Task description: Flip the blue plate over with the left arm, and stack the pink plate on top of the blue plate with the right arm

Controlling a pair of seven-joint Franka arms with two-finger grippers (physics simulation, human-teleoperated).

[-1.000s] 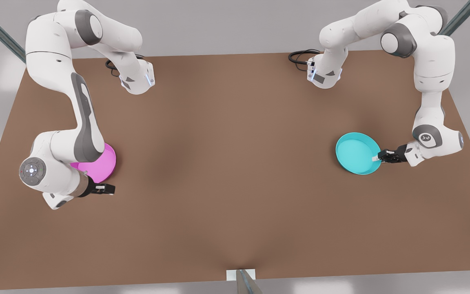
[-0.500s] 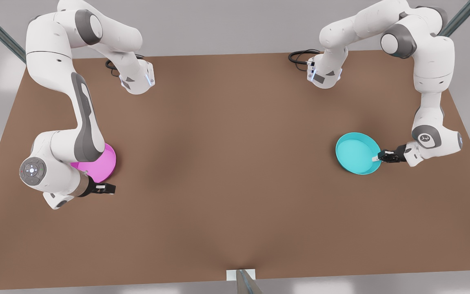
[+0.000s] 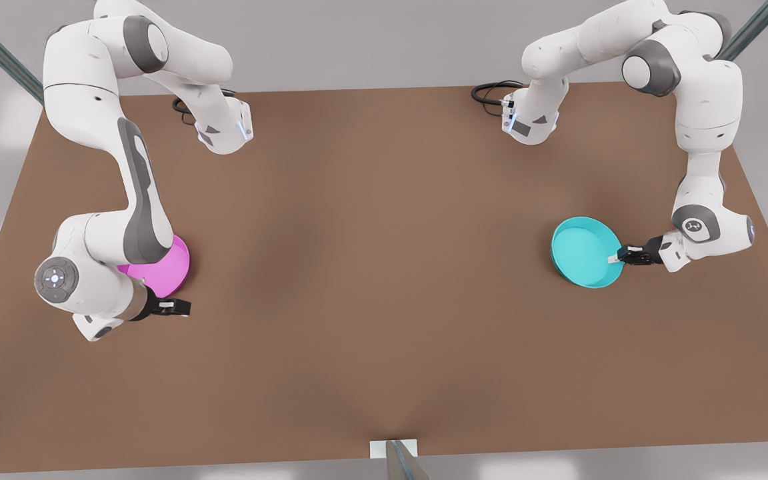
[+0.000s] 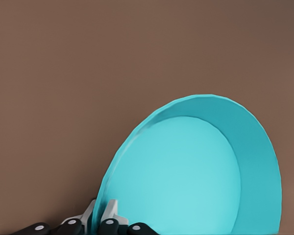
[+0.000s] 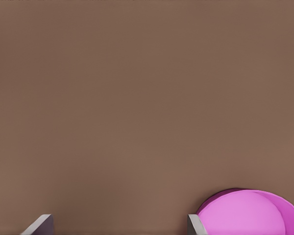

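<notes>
Now the left gripper (image 3: 617, 256) is pinched on the rim of the blue plate (image 3: 584, 250), its two fingers (image 4: 109, 213) closed on either side of the thin edge. The plate stretches away from the fingertips, tilted with its hollow side in sight and its far rim over the brown table (image 3: 371, 280); the left arm (image 3: 697, 133) reaches down to it on the front view's right.

The right gripper (image 3: 181, 307) hangs over the table just beside the pink plate (image 3: 164, 270), with its fingers (image 5: 195, 226) spread apart and nothing between them. The pink plate lies flat on the table, outside one fingertip, partly hidden in the front view under the right arm (image 3: 124, 220).
</notes>
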